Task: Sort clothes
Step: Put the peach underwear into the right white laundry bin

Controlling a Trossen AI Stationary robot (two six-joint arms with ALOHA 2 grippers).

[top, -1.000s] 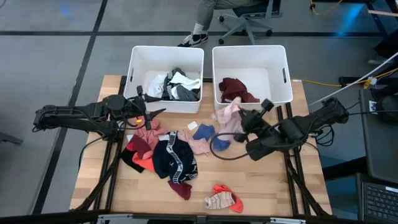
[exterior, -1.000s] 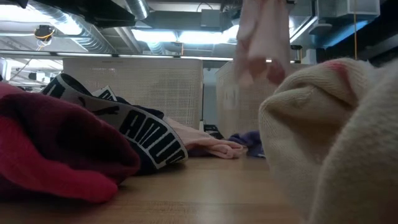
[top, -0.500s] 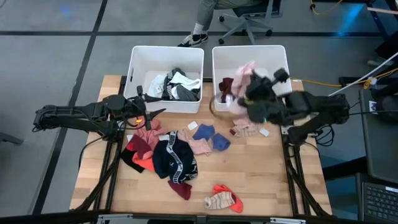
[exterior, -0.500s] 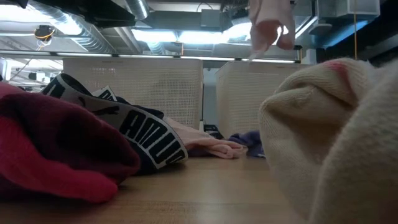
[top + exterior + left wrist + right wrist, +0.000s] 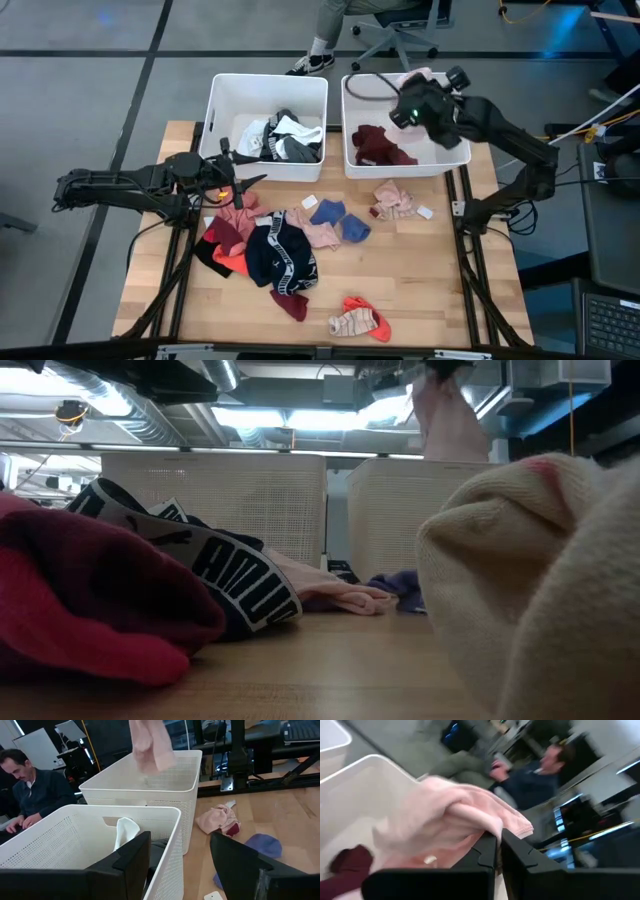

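The pink garment (image 5: 455, 815) was held clamped in the right pincer (image 5: 412, 100) over the right bin (image 5: 450, 160) at the surface's far edge; release was best delayed until well inside. The left pincer (image 5: 240, 185) waited open.

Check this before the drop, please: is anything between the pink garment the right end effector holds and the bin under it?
Nothing visible blocks it. The right end effector holds the pink garment above the open right bin; only a maroon garment lies on the bin's floor.
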